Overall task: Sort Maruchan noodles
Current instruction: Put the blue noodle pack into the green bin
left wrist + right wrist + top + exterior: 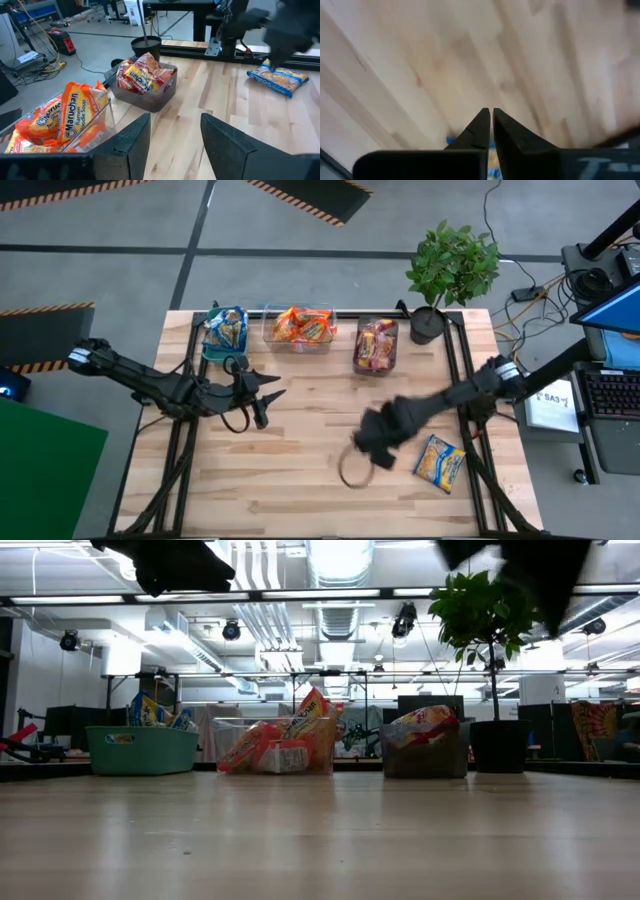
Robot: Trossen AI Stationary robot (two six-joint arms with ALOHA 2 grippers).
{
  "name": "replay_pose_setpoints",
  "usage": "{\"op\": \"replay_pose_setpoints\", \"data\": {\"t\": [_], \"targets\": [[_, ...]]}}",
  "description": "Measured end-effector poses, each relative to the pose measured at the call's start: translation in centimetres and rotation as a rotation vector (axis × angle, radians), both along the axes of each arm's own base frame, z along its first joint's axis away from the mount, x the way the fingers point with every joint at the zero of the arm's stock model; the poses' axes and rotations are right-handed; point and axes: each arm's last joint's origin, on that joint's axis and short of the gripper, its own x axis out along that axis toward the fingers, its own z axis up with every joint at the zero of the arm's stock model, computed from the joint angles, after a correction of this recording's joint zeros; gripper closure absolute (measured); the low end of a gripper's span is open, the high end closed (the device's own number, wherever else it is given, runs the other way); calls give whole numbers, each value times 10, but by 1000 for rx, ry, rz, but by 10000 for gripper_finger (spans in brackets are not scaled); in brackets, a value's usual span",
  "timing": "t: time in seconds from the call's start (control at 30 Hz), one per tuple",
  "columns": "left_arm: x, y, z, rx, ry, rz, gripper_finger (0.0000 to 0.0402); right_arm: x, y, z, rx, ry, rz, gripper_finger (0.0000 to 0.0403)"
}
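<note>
One blue-and-yellow Maruchan packet (440, 462) lies flat on the table near its right edge; it also shows in the left wrist view (277, 79). The other packets sit in three bins along the far edge: blue ones in the teal bin (225, 330), orange ones in the clear bin (300, 328), red ones in the grey bin (377, 345). My right gripper (365, 448) hovers blurred to the left of the loose packet, fingers shut (491, 117) and empty. My left gripper (264, 395) is open (175, 122) above the table, on the near side of the teal bin.
A potted plant (450, 270) stands at the far right corner beside the grey bin. Bare wood (300, 470) stretches across the near half of the table. In the low view the bins (285, 750) stand in a row at the far side.
</note>
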Motion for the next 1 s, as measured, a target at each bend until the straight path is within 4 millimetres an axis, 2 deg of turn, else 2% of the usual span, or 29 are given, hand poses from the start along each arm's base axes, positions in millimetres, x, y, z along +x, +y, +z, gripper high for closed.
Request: {"op": "replay_pose_setpoints", "data": {"t": [0.13, 0.27, 0.37, 0.53, 0.73, 0.9, 1.0], "targets": [[0, 0, 0, 0, 1, -1, 244, -29, 34, -31, 12, 149, -1, 394], [0, -1, 0, -3, 0, -2, 244, -60, 52, -59, 11, 316, -29, 394], [0, -1, 0, -3, 0, -3, 244, -81, 56, -78, -62, 392, -46, 394], [0, -1, 0, -3, 0, -3, 244, -101, 48, -103, -116, 491, -97, 394], [0, -1, 0, 0, 1, -4, 244, -108, 46, -121, -35, 528, -112, 394], [0, -1, 0, 0, 2, -4, 244, -96, 52, -131, 54, 383, -133, 394], [0, -1, 0, 0, 1, -4, 244, -80, 52, -130, 32, 224, -156, 394]]}}
